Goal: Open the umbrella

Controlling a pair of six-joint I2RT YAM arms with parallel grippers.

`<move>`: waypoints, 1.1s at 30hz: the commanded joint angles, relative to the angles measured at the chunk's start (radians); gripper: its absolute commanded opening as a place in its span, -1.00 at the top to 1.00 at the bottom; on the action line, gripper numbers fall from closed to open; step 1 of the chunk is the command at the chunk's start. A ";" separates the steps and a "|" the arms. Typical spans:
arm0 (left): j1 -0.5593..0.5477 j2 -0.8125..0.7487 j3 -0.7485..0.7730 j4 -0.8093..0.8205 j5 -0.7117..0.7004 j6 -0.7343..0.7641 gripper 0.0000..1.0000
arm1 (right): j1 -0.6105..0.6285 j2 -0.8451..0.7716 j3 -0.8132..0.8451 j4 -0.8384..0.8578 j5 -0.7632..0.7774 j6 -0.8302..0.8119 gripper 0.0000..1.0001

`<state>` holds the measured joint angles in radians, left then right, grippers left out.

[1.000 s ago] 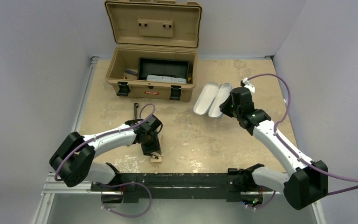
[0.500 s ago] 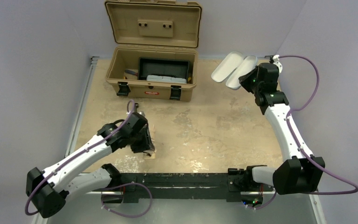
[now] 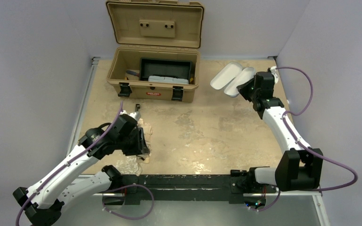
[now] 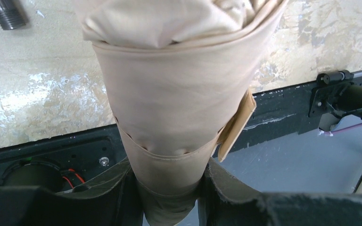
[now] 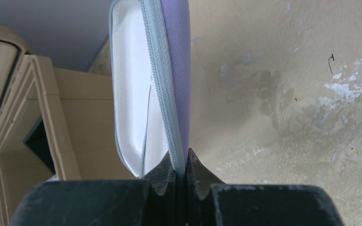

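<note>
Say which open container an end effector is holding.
The lavender-grey hard case, pinched at its zipper edge by the right end effector. The tan toolbox, also open with lid up, stands free of both arms.

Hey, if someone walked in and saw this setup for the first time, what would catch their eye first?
Probably the big tan toolbox standing open at the far edge of the table. Next, the right claw at the far right, pinching the rim of an opened lavender case. Then the left claw near the front left, clamped around the folded cream umbrella.
</note>
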<state>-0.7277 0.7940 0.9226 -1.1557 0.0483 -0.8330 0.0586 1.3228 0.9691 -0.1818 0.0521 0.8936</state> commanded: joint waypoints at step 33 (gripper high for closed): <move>0.002 0.219 0.446 0.236 0.475 0.136 1.00 | 0.453 -0.178 0.108 0.230 -0.647 -0.034 -0.97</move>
<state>-0.7277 0.9859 1.3052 -1.0397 0.4004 -0.7128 0.4404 1.1988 0.9848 -0.1055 -0.4835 0.7963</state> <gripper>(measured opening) 0.354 0.984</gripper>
